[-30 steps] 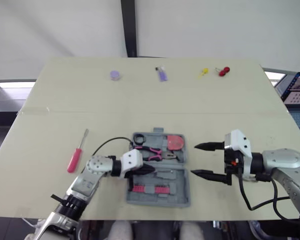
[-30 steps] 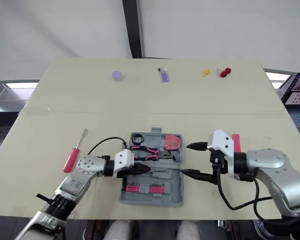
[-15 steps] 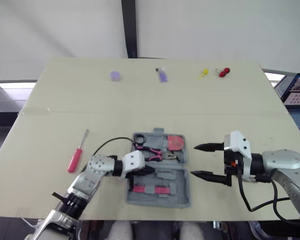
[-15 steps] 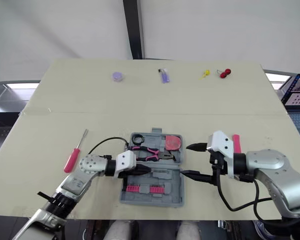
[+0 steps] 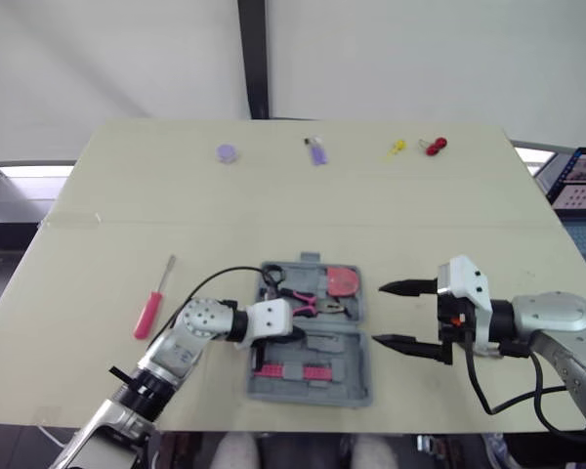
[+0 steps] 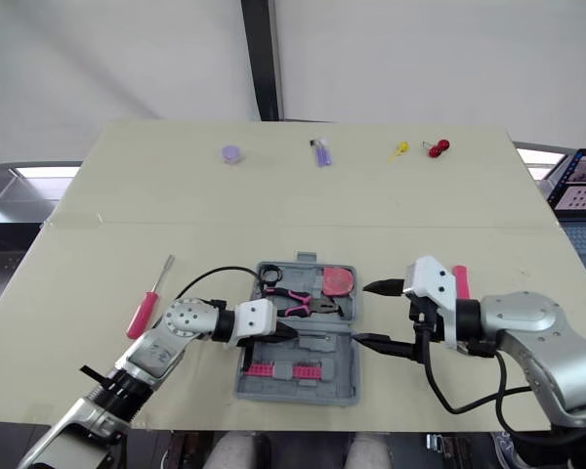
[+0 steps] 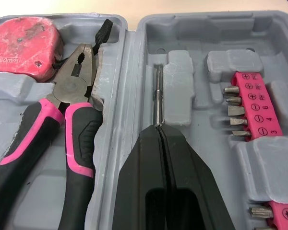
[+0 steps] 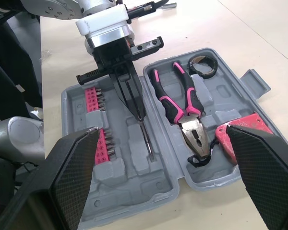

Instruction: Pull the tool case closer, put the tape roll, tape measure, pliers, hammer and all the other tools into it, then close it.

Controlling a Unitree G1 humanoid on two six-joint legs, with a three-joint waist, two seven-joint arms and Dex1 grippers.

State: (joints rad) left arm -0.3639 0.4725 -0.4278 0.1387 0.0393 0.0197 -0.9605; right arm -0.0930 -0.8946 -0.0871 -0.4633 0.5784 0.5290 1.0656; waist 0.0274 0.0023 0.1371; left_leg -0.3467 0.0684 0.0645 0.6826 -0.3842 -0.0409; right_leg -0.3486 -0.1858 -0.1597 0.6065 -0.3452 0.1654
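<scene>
The grey tool case lies open near the table's front edge. Its far half holds the pink-handled pliers, the red tape measure and a black tape roll. The near half holds pink bit strips. My left gripper reaches into the near half from the left, shut on a thin metal shaft that lies along a slot. My right gripper hovers open just right of the case with nothing between its fingers. A pink-handled screwdriver lies on the table left of the case.
Along the table's far edge lie a purple disc, a small purple item, a yellow piece and a red piece. A black cable loops over the left arm. A screen stands off the table's right side.
The camera has shifted slightly. My left gripper has slid a little further right into the case, still shut. The right gripper has held its place, open.
</scene>
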